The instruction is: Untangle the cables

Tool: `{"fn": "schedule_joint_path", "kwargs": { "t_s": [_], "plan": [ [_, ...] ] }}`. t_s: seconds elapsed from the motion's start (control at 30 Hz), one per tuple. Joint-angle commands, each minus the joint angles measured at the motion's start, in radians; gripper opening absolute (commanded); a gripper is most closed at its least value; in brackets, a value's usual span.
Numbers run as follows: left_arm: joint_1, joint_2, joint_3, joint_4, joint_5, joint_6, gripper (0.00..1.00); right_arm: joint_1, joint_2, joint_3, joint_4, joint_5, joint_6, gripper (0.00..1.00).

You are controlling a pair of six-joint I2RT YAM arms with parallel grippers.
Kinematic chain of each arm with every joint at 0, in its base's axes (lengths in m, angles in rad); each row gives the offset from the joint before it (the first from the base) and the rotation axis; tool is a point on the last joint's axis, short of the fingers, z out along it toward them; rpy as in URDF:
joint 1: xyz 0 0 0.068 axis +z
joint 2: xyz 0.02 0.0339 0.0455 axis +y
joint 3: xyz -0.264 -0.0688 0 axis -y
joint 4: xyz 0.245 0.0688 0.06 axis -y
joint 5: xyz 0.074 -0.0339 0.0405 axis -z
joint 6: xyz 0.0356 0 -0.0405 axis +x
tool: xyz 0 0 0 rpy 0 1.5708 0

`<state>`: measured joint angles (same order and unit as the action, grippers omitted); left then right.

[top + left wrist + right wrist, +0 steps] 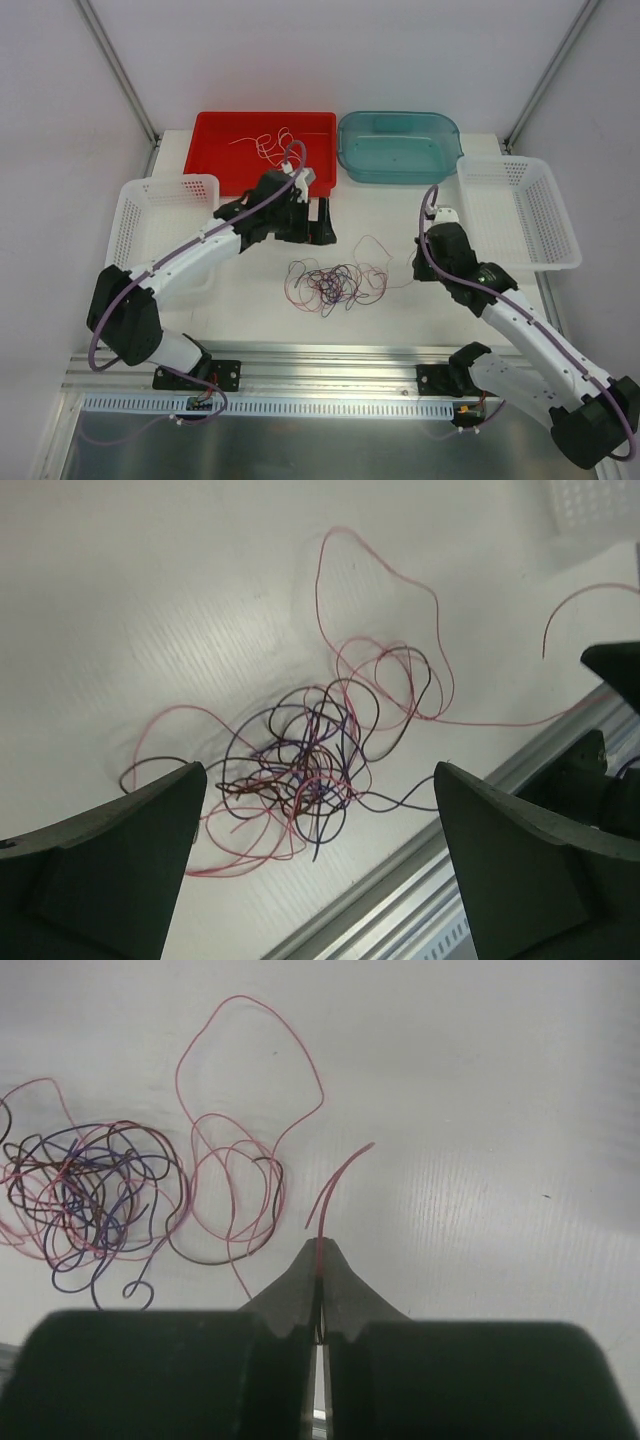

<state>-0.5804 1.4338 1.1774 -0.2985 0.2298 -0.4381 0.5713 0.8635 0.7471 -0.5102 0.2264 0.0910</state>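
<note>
Nearward of the red rectangular plastic tray (215,150): a loose tangle of hair-thin wires (335,282) in pink, purple and black is seen lying on the white table (250,300), with its loops crossed over one another.
Tangle edge: wide pink loops are thrown out on the side away from the tray's left end.
Inside the red tray: a few thin white and pink wires (272,143) are laid well apart from the tangle.
Left gripper (312,222): the black fingers are spread wide and nothing is held. It is placed between the tray's near rim and the tangle.
Right gripper (320,1260): the jaws are pressed together on a thin pink wire (340,1175), and two short ends are seen sticking out past the tips. It is placed nearward and rightward of the tray, just beside the tangle.
Teal translucent plastic tub (398,160): it is set just beside the tray's right end.
White perforated plastic baskets: one (150,205) is set at the tray's near left corner. The other (520,215) is set rightward of the tray, past the teal tub.
</note>
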Motion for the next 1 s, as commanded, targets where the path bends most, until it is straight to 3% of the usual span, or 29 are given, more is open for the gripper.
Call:
{"fn": "schedule_joint_path", "kwargs": {
  "t_s": [0.0,0.27,0.5,0.57,0.73,0.93,0.97],
  "plan": [
    [-0.053,0.028,-0.056,0.001,-0.035,-0.065,0.99,-0.036,0.066,-0.020,0.059,0.002,0.070,0.05],
    [-0.137,0.135,-0.125,0.001,-0.093,-0.126,0.99,-0.036,0.293,-0.035,0.239,-0.133,0.141,0.27],
    [-0.154,0.201,-0.188,0.001,-0.101,-0.168,0.98,-0.027,0.449,-0.029,0.364,-0.219,0.158,0.53],
    [-0.159,0.209,-0.206,0.001,-0.106,-0.178,0.97,-0.016,0.489,-0.022,0.371,-0.217,0.156,0.54],
    [-0.164,0.223,-0.234,0.001,-0.121,-0.189,0.95,0.015,0.558,-0.005,0.377,-0.196,0.153,0.48],
    [-0.162,0.234,-0.263,-0.004,-0.155,-0.194,0.94,0.019,0.565,-0.006,0.355,-0.148,0.125,0.22],
    [-0.162,0.234,-0.265,-0.007,-0.159,-0.194,0.94,0.021,0.559,-0.003,0.346,-0.139,0.116,0.13]
  ]
}}
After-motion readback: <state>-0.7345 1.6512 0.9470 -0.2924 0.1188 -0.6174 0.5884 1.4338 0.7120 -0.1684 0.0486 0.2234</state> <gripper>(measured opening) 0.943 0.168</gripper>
